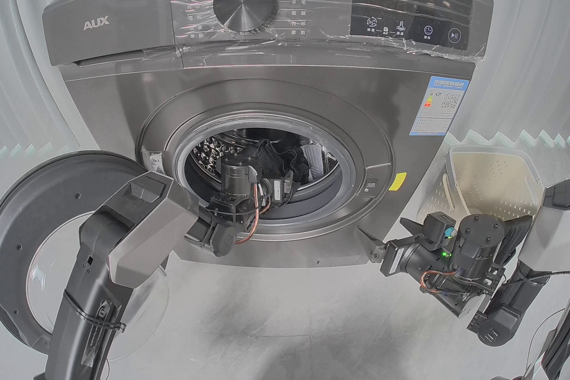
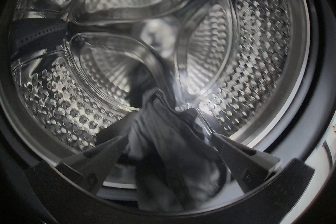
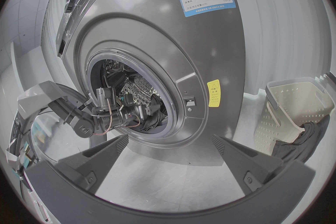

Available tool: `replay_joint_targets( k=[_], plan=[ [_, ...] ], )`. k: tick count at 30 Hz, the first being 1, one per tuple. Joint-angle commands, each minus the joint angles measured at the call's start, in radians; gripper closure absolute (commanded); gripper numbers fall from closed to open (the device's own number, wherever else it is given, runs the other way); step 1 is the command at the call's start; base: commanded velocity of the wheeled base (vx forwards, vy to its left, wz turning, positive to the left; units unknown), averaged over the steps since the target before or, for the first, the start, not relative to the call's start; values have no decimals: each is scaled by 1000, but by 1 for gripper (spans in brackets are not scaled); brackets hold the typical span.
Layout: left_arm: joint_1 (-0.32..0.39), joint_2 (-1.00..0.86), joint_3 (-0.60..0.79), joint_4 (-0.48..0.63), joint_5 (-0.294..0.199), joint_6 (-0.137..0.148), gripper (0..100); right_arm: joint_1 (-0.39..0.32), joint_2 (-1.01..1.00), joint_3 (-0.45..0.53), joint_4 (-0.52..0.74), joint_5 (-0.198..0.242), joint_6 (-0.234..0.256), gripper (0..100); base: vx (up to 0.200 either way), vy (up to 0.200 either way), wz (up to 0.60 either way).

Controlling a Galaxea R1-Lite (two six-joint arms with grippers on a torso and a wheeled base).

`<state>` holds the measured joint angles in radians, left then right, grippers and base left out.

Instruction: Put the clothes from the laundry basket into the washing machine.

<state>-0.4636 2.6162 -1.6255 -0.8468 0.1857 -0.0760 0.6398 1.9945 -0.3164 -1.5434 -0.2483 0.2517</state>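
Note:
The grey washing machine stands in front of me with its round opening uncovered. My left gripper reaches into that opening; in the left wrist view the left gripper is open, its fingers wide apart. A dark garment lies between them, draped over the drum's front lip, and the same dark garment bunches at the opening. My right gripper hangs open and holds nothing, low before the machine's right front corner. The cream laundry basket stands right of the machine, with another dark garment hanging over its rim.
The machine's round door is swung fully open to the left, beside my left arm. The steel drum is deep and holds no other clothes that I can see. Pale floor stretches in front of the machine, and white curtains hang behind.

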Motion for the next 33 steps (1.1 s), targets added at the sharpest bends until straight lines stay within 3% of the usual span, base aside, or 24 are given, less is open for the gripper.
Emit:
replay_joint_targets(
  k=[1, 25, 26, 33],
  plan=[
    [-50, -111, 174, 5, -65, -2, 0, 0, 4, 0, 0, 0, 0, 0, 0, 0, 0],
    [-33, -10, 121, 14, -54, 21, 0, 0, 1, 0, -1, 1, 0, 0, 0, 0, 0],
    [-33, -8, 121, 14, -52, 21, 100, 0, 1, 0, 0, 1, 0, 0, 0, 0, 0],
    [-26, 4, 82, 8, -45, 22, 100, 0, 3, 0, -1, 1, 0, 0, 0, 0, 0]
  ],
)
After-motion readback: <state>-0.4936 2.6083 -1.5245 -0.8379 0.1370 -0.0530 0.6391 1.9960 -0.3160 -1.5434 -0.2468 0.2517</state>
